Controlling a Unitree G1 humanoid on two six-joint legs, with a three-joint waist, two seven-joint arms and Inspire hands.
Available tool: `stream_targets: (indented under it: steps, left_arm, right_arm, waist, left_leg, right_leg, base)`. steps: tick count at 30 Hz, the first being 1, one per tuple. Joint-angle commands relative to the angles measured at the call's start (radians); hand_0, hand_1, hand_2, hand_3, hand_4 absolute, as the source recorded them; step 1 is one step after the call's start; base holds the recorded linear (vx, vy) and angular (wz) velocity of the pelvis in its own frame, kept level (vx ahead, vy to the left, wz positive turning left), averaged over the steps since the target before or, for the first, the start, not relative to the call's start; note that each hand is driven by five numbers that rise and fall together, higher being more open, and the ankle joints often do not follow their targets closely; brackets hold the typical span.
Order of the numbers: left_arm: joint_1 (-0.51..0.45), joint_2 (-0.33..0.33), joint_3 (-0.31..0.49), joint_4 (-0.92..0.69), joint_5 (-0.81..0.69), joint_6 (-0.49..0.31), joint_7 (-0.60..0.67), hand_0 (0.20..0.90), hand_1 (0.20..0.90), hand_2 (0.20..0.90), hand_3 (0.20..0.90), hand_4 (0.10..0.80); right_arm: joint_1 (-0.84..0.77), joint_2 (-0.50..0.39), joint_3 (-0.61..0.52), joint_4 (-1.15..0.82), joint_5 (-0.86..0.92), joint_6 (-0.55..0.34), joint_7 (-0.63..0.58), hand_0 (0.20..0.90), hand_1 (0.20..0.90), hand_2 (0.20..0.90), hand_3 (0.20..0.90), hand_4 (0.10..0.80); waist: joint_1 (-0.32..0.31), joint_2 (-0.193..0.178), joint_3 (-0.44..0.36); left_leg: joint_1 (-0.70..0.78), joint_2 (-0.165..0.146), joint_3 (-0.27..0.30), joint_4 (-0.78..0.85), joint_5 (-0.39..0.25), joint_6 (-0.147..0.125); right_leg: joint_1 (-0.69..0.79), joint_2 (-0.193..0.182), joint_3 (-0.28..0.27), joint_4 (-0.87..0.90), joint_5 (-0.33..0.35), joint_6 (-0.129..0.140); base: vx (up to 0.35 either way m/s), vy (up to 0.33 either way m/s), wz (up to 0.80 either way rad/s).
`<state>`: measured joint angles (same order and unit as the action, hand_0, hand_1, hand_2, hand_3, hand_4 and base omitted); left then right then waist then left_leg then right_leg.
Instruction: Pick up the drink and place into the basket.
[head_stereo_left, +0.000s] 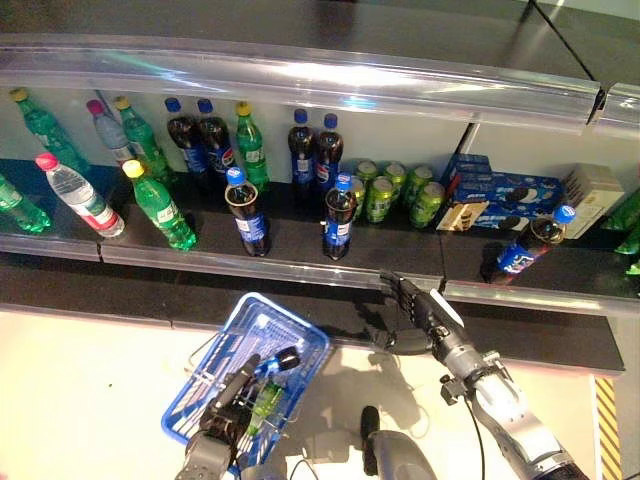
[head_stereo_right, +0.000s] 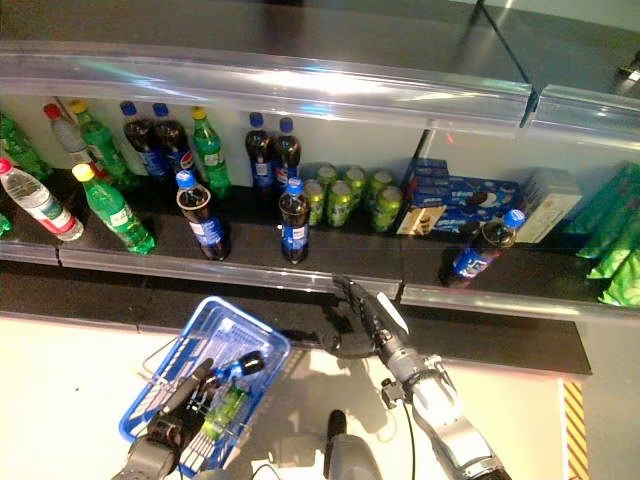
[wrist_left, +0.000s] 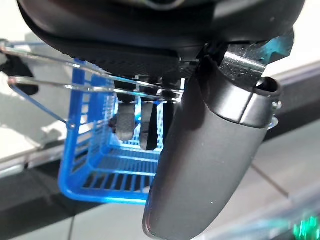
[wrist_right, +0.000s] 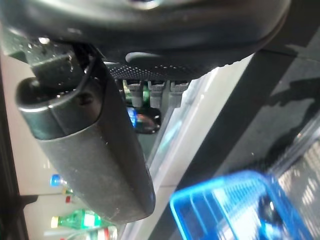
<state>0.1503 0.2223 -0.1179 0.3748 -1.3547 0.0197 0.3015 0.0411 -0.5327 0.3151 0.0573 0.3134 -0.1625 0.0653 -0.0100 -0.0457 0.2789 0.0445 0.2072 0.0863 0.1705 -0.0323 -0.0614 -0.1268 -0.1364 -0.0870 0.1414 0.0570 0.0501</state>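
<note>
a shop shelf (head_stereo_left: 300, 255) holds upright cola bottles (head_stereo_left: 339, 216): rigid, slick, probably heavy; grip mid-body. right hand (head_stereo_left: 420, 308) reaches open-fingered; left hand (head_stereo_left: 228, 410) clasps the blue basket's (head_stereo_left: 300, 345) wire handle.

you are looking down at a shelf (head_stereo_left: 300, 262) running across the far side. bottles (head_stereo_left: 200, 140) are standing along its back left, with several more bottles (head_stereo_left: 245, 212) nearer the front edge. cans (head_stereo_left: 392, 192) are sitting just right of centre, boxes (head_stereo_left: 500, 195) to their right, and one tilted bottle (head_stereo_left: 528, 245) is leaning before the boxes. the basket (head_stereo_left: 215, 375) is hanging below the shelf, left of centre, with drinks (head_stereo_left: 270, 385) lying in it.
</note>
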Motion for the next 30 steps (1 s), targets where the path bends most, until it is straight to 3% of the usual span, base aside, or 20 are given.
stream_targets:
  steps: [1,4,11,14,18,20,21,24,25,26,27,29,30]
  left_arm:
    - [-0.013,0.034,0.059,-0.247,-0.032,-0.083,-0.098,0.3,0.3,0.3,0.2,0.1]
    - [-0.006,0.027,0.054,-0.251,-0.042,-0.105,-0.088,0.3,0.3,0.3,0.2,0.1]
    - [-0.01,0.036,0.051,-0.25,0.004,-0.097,-0.075,0.3,0.3,0.3,0.2,0.1]
    - [-0.005,0.054,0.072,-0.229,0.011,-0.098,-0.087,0.3,0.3,0.3,0.2,0.1]
    - [-0.002,0.062,0.102,-0.221,-0.006,-0.116,-0.095,0.3,0.3,0.3,0.2,0.1]
    - [-0.001,0.069,0.107,-0.216,-0.015,-0.113,-0.101,0.3,0.3,0.3,0.2,0.1]
    - [-0.003,0.062,0.114,-0.225,-0.004,-0.105,-0.087,0.3,0.3,0.3,0.2,0.1]
    - [0.004,0.046,0.1,-0.255,0.007,-0.11,-0.067,0.3,0.3,0.3,0.2,0.1]
    - [0.005,0.044,0.094,-0.26,0.005,-0.11,-0.062,0.3,0.3,0.3,0.2,0.1]
    - [0.009,0.039,0.087,-0.259,-0.003,-0.101,-0.062,0.3,0.3,0.3,0.2,0.1]
    - [0.015,0.031,0.086,-0.252,-0.002,-0.095,-0.067,0.3,0.3,0.3,0.2,0.1]
    - [0.029,0.014,0.076,-0.239,0.001,-0.095,-0.061,0.3,0.3,0.3,0.2,0.1]
    - [0.034,0.011,0.073,-0.24,-0.01,-0.102,-0.061,0.3,0.3,0.3,0.2,0.1]
  right_arm:
    - [-0.068,-0.004,-0.011,-0.081,0.017,-0.101,-0.027,0.9,0.9,0.9,0.9,0.8]
    - [-0.048,-0.004,-0.015,-0.096,0.022,-0.098,-0.012,0.9,0.9,0.9,0.9,0.8]
    - [-0.001,0.036,-0.018,-0.111,0.006,-0.138,-0.074,0.9,0.9,0.9,0.9,0.8]
    - [-0.004,0.07,-0.008,-0.118,0.005,-0.154,-0.106,0.9,0.9,0.9,0.9,0.8]
    - [-0.049,0.093,0.013,-0.08,-0.017,-0.173,-0.125,0.9,0.9,0.9,0.9,0.8]
    - [-0.055,0.091,0.007,-0.075,-0.019,-0.176,-0.13,0.9,0.9,0.9,0.9,0.8]
    - [-0.061,0.087,-0.003,-0.079,-0.016,-0.16,-0.131,0.9,0.9,0.9,0.9,0.8]
    - [-0.071,0.079,-0.009,-0.089,-0.016,-0.14,-0.144,0.9,0.9,0.9,0.9,0.8]
    - [-0.073,0.073,-0.011,-0.092,-0.018,-0.133,-0.151,0.9,0.9,0.9,0.9,0.8]
    - [-0.077,0.06,-0.012,-0.087,-0.022,-0.132,-0.171,0.9,0.9,0.9,0.9,0.8]
    - [-0.083,0.055,-0.012,-0.076,-0.019,-0.135,-0.177,0.9,0.9,0.9,0.9,0.8]
    - [-0.094,0.051,-0.008,-0.068,-0.021,-0.127,-0.192,0.9,0.9,0.9,0.9,0.8]
    - [-0.088,0.043,-0.014,-0.084,-0.021,-0.123,-0.192,0.9,0.9,0.9,0.9,0.8]
  waist:
    - [0.009,0.019,-0.08]
    - [0.0,0.025,-0.095]
    - [-0.02,0.045,-0.104]
    - [-0.023,0.045,-0.086]
    - [-0.016,0.04,-0.069]
    - [-0.019,0.045,-0.069]
    - [-0.017,0.04,-0.077]
    - [-0.009,0.025,-0.074]
    - [-0.005,0.02,-0.069]
    - [0.007,0.018,-0.051]
    - [0.015,0.024,-0.041]
    - [0.02,0.043,-0.027]
    - [0.018,0.057,-0.021]
  left_leg:
    - [-0.078,-0.117,0.019,-0.059,0.028,-0.02]
    - [-0.046,-0.15,-0.017,-0.082,0.019,-0.014]
    - [0.017,-0.176,0.022,-0.12,-0.005,0.018]
    - [0.036,-0.17,0.047,-0.11,-0.019,0.024]
    - [0.04,-0.158,0.088,-0.116,-0.027,0.016]
    - [0.031,-0.153,0.089,-0.113,-0.026,0.019]
    - [0.015,-0.146,0.077,-0.093,-0.025,0.013]
    - [-0.034,-0.126,0.067,0.02,-0.038,-0.004]
    - [-0.066,-0.117,0.055,0.089,-0.027,-0.012]
    - [-0.135,-0.109,0.015,0.209,0.024,-0.03]
    - [-0.164,-0.112,-0.022,0.225,0.049,-0.035]
    - [-0.151,-0.105,-0.045,0.114,0.069,-0.037]
    - [-0.147,-0.083,-0.04,0.027,0.105,-0.042]
  right_leg:
    - [0.181,0.06,-0.083,-0.079,-0.104,0.013]
    - [0.182,0.058,-0.066,-0.076,-0.107,0.017]
    - [0.158,0.031,-0.089,0.04,-0.126,0.051]
    - [0.12,0.006,-0.102,0.097,-0.106,0.078]
    - [0.109,-0.051,-0.101,-0.065,-0.006,0.117]
    - [0.11,-0.036,-0.072,-0.07,-0.018,0.109]
    - [0.122,-0.023,-0.065,-0.091,-0.02,0.092]
    - [0.136,-0.016,-0.07,-0.097,-0.028,0.063]
    - [0.14,-0.012,-0.072,-0.092,-0.035,0.049]
    - [0.151,0.002,-0.073,-0.079,-0.05,0.024]
    - [0.157,0.014,-0.068,-0.07,-0.059,0.016]
    - [0.163,0.033,-0.05,-0.048,-0.079,0.019]
    - [0.164,0.037,-0.048,-0.036,-0.092,0.023]
  base:
    - [0.052,0.16,-0.15]
    - [0.126,0.209,-0.32]
    - [0.128,0.187,-0.03]
    - [0.096,-0.001,-0.03]
    - [0.041,-0.191,-0.1]
    - [0.04,-0.198,-0.11]
    - [0.063,-0.254,-0.02]
    - [0.043,-0.237,0.05]
    - [0.019,-0.206,0.13]
    - [0.033,-0.149,0.2]
    - [0.072,-0.072,0.2]
    - [0.161,0.145,-0.07]
    - [0.184,0.27,-0.26]
